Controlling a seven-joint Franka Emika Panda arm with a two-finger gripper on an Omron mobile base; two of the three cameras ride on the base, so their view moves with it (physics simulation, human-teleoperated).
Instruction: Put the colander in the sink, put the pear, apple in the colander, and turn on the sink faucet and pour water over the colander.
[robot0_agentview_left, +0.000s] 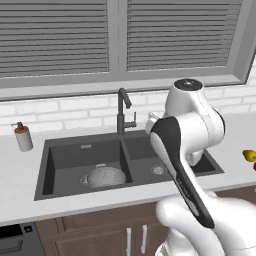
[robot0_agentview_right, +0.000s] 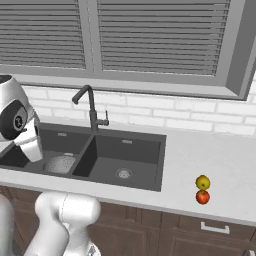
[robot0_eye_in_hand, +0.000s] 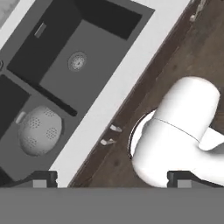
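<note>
Inside the matte dark double-basin sink (robot0_agentview_left: 75, 155), one perforated domed metal colander (robot0_agentview_left: 105, 176); lower right, one yellow-green pear (robot0_agentview_right: 202, 182) touching one red apple (robot0_agentview_right: 202, 197); gripper (robot0_eye_in_hand: 112, 179) jaws wide apart, empty.

Colander (robot0_eye_in_hand: 38, 130) in sink (robot0_eye_in_hand: 65, 48) basin — seemingly upside down, jaws wide apart

A silvery-grey metal colander bowl (robot0_agentview_left: 103, 176), speckled all over with small holes, lies in the dark grey rectangular double-basin sink (robot0_agentview_left: 65, 159). On the pale grey counter (robot0_agentview_right: 210, 155) sit a small yellow-green pear (robot0_agentview_right: 202, 182) and a small round red apple (robot0_agentview_right: 202, 197). The slim gooseneck faucet (robot0_agentview_left: 122, 112) is dark metal.
</note>
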